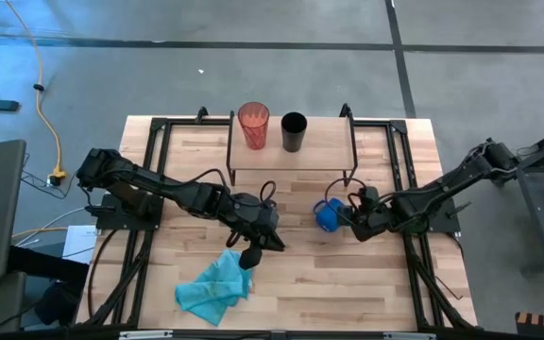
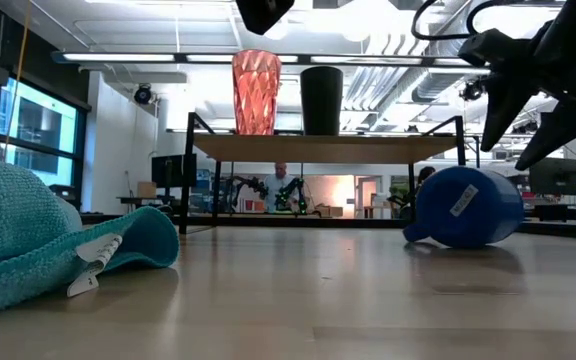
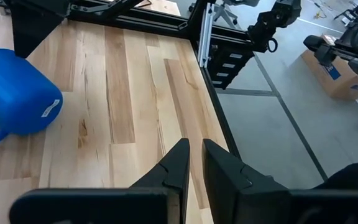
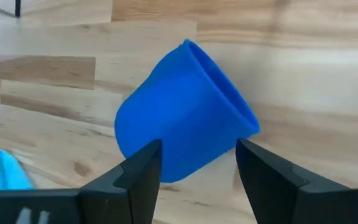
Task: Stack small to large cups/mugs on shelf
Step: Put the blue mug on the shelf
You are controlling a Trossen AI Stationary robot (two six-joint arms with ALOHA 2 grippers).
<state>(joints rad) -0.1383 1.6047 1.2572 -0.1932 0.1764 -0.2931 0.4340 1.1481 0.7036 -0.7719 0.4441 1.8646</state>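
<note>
Wooden table (image 1: 376, 283), grey floor | blue mug (image 1: 328, 216) on side | right fingers (image 4: 138, 171) spread | left fingers (image 3: 178, 163) pressed together

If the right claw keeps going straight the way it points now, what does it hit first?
Most likely the blue mug: it lies on its side directly ahead of the open right claw, framed between the two fingers. How near it is is hard to judge; the table lies beyond.
</note>
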